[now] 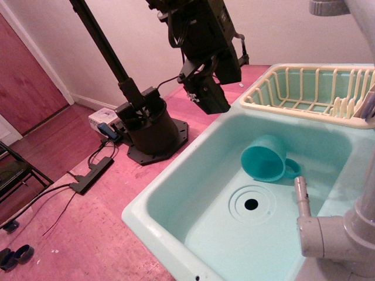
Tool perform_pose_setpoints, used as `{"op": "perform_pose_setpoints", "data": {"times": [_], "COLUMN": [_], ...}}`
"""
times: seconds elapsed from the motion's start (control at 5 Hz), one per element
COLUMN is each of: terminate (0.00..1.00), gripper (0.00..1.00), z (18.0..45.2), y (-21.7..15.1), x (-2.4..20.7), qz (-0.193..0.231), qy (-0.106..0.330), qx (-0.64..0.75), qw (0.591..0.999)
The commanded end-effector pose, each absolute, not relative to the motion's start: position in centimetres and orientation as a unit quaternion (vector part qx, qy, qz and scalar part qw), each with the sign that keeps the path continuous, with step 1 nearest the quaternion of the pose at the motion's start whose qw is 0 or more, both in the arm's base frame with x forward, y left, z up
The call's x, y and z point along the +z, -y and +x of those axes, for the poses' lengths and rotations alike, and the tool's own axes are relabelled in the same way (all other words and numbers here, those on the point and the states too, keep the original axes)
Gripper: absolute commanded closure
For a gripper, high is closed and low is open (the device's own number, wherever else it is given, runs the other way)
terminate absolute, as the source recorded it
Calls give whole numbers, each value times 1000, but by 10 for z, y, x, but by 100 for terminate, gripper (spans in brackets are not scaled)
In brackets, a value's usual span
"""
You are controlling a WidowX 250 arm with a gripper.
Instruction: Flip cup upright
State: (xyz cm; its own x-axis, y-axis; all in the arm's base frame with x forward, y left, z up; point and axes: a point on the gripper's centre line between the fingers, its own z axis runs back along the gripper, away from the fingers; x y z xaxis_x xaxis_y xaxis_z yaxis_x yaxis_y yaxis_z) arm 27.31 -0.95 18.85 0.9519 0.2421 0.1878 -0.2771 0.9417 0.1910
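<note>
Cup (265, 157) lies in the pale mint sink (176, 193), toward the far right of the basin, and in this single view it is plainly not upright: it rests tilted on its side, its wider open rim turned down toward the near left and seemingly touching the sink floor, its base raised toward the far side. Its round loop handle (292, 169) sticks out to the right, low against the basin floor, which probably keeps the cup from rolling. The drain (251, 204) sits just near of the cup, apart from it. A cream dish rack (304, 93) stands on the far right rim of the sink, well clear of the cup. A grey faucet (304, 208) reaches in from the near right, its lever tip close to the handle, so any approach from that side looks cramped. The claw (212, 99) hangs above the far left edge of the sink, over the pink surface (88, 234), well apart from the cup and carrying nothing; from this angle its dark fingers merge into one block, so whether they are spread or closed cannot be told. The arm's black base (153, 132) is bolted on the surface to the left of the sink. Judging from this layout, the flip has not begun: the claw would need to descend into the basin, and the exposed side wall or the raised base seems the easier purchase, since the handle lies pinned low beside the faucet.
</note>
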Motion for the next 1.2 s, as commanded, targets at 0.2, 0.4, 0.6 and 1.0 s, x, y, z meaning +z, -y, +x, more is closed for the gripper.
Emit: {"op": "perform_pose_setpoints", "data": {"times": [0.2,0.4,0.6,1.0], "terminate": [0,0,0,0], "gripper": [0,0,0,0], "z": [277,286,298,301], "y": [19,26,36,27], "x": [176,170,163,136], "qz": [101,99,95,96], "qy": [78,76,73,74], "qx": [120,105,88,84], "qw": [985,987,989,989]}}
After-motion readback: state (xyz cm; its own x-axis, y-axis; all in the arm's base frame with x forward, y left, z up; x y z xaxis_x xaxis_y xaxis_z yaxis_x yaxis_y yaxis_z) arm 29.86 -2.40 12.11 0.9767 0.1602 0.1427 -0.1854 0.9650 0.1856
